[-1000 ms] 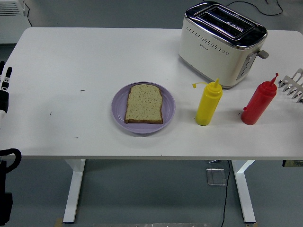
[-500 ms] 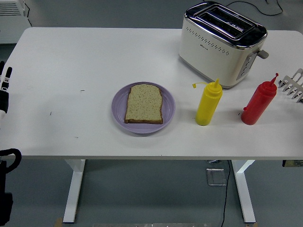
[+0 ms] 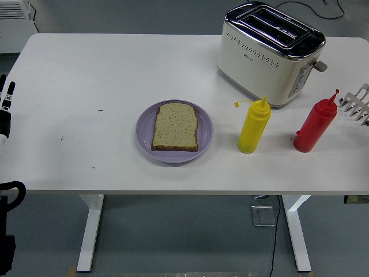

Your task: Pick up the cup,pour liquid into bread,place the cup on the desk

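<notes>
Nothing has shifted since the earlier frames. White table [image 3: 115, 75] carries a lilac round plate [image 3: 174, 133] with a brown speckled bread slice [image 3: 175, 126] lying flat on it. No cup shows; the likely pouring things are a yellow plastic squeeze bottle [image 3: 253, 128] upright just right of the plate and a red plastic squeeze bottle [image 3: 314, 127] further right, both capped ends up. Cream-and-chrome toaster [image 3: 270, 53] sits behind them. Left hand [image 3: 6, 109] rests at the far left edge, fingers straight and a little apart, holding nothing. Right hand [image 3: 356, 105] peeks in beside the red bottle, pale fingers spread, empty. Bottles standing and bread bare fit either a pour still to come or one finished without visible trace.
</notes>
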